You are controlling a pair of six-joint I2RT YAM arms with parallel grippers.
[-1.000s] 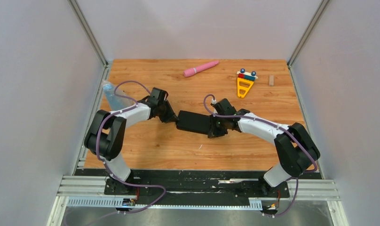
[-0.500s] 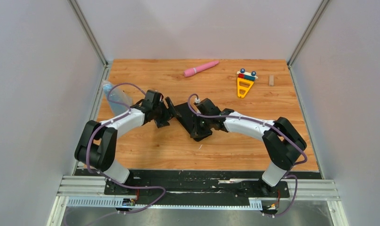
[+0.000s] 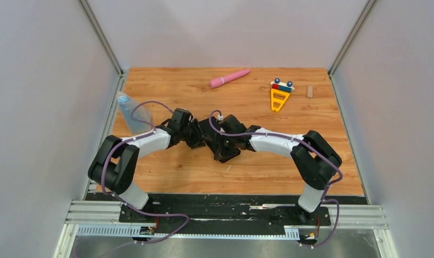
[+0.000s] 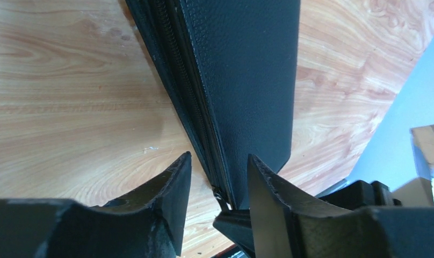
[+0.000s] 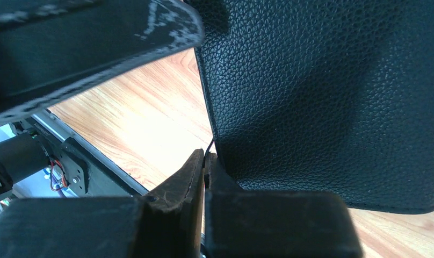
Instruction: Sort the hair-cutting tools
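The right gripper (image 5: 204, 166) pinches shut on, maybe, the zip pull (image 5: 211, 146) of the black case (image 5: 322, 97). The left gripper (image 4: 219, 161), slightly open, hugs its edge to steady it.

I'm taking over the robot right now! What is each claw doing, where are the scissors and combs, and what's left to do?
The left gripper is open, its fingers on either side of the black case at its zipped edge.
The right gripper is pinched shut on the black case's edge.
No scissors or combs show in any view. The zip looks closed along the part that shows.
Done: nothing sorted yet.
Left: probably open the case, find the tools and sort them.
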